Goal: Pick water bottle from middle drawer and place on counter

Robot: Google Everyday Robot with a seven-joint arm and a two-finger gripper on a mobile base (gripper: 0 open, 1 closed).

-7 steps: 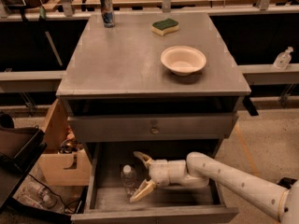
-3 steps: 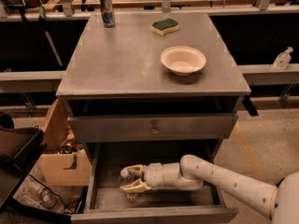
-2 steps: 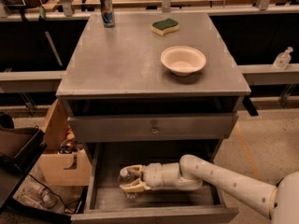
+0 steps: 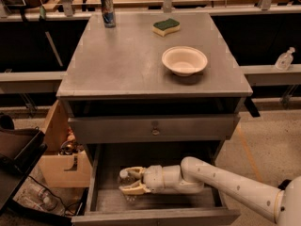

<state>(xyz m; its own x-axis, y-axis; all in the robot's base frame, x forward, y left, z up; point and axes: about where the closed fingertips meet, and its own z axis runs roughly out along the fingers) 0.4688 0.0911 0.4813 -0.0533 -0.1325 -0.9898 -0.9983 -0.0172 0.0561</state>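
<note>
The water bottle (image 4: 124, 175) stands in the left part of the open middle drawer (image 4: 93, 175); only its white cap and clear shoulder show. My gripper (image 4: 130, 181) reaches in from the right on the white arm, low inside the drawer. Its two pale fingers (image 4: 135, 171) lie on either side of the bottle and are shut on it. The bottle rests on the drawer's plank floor. The grey counter (image 4: 127, 55) is the cabinet's top, well above the gripper.
On the counter stand a cream bowl (image 4: 184, 60), a green-yellow sponge (image 4: 166, 26) and a drink can (image 4: 107, 3). The shallow knobbed drawer (image 4: 155, 127) is closed above the gripper. A cardboard box (image 4: 63, 166) sits left of the cabinet and a pump bottle (image 4: 284, 59) on the right ledge.
My gripper moved left from the drawer's middle to the bottle and its wide-open fingers closed around it. Over the last second my gripper has moved slightly.
</note>
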